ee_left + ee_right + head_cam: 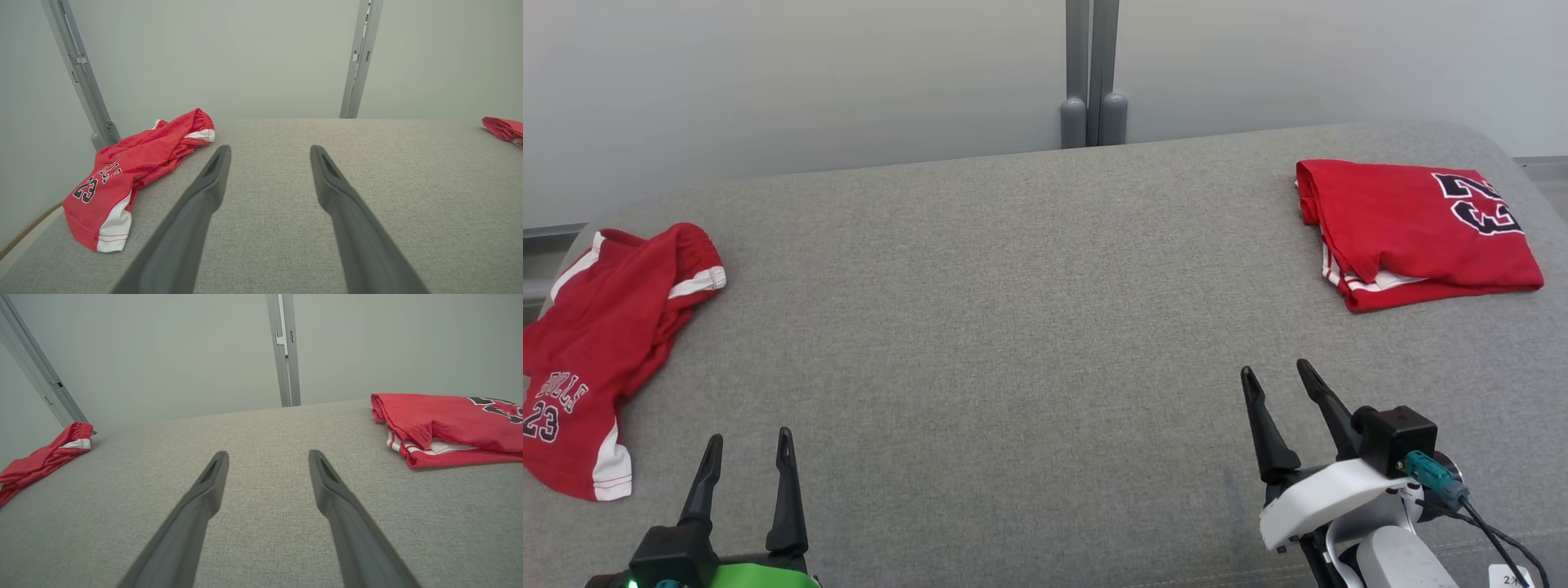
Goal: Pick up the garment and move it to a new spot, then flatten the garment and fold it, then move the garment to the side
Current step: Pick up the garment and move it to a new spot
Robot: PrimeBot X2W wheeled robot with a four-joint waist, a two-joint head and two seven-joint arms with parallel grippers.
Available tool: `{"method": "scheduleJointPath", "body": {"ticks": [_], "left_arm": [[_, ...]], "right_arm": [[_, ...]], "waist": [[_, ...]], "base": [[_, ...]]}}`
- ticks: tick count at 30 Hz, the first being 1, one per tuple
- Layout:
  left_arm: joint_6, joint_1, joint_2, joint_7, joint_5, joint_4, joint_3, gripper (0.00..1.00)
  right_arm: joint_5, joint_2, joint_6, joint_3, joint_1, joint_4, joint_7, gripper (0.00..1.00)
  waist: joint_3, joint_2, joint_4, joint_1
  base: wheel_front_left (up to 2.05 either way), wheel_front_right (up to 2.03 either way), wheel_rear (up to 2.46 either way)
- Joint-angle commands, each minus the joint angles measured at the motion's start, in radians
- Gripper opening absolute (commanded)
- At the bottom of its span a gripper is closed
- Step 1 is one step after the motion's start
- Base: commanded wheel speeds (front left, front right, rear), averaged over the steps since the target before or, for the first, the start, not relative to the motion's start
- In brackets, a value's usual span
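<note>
Grey padded bench (1013,327) against a pale wall: pick-up step, not yet begun.
At the left edge, crumpled red shorts (600,351), near the left fingers (786,490); at the far right, folded red jersey (1413,233), probably already dealt with. Both left fingers and right fingers (1264,433) spread wide, empty, touching no cloth. Next, likely: reach left, pinch the shorts at the waistband, carry them to the bare middle.
</note>
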Motion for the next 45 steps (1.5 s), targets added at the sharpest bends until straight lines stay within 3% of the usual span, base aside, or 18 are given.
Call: {"method": "scheduleJointPath", "body": {"ticks": [1, 13, 45], "left_arm": [[0.0, 0.0, 0.005, 0.0, 0.005, 0.0, 0.003, 1.0], [-0.001, -0.001, 0.009, 0.0, 0.007, 0.004, 0.008, 1.0], [0.021, 0.022, 0.038, 0.0, -0.001, -0.002, 0.018, 1.0]], "right_arm": [[-0.008, -0.002, -0.001, -0.003, 0.013, 0.0, -0.002, 1.0], [-0.001, -0.002, -0.001, 0.0, 0.019, 0.003, -0.001, 1.0], [0.027, -0.003, -0.001, 0.052, 0.025, 0.029, -0.008, 1.0]], "waist": [[-0.001, 0.0, 0.003, 0.0], [-0.003, 0.0, 0.08, 0.0], [-0.027, 0.0, 0.43, 0.0]], "base": [[0.0, 0.0, 0.0], [0.0, 0.0, 0.0], [0.0, 0.0, 0.0]]}}
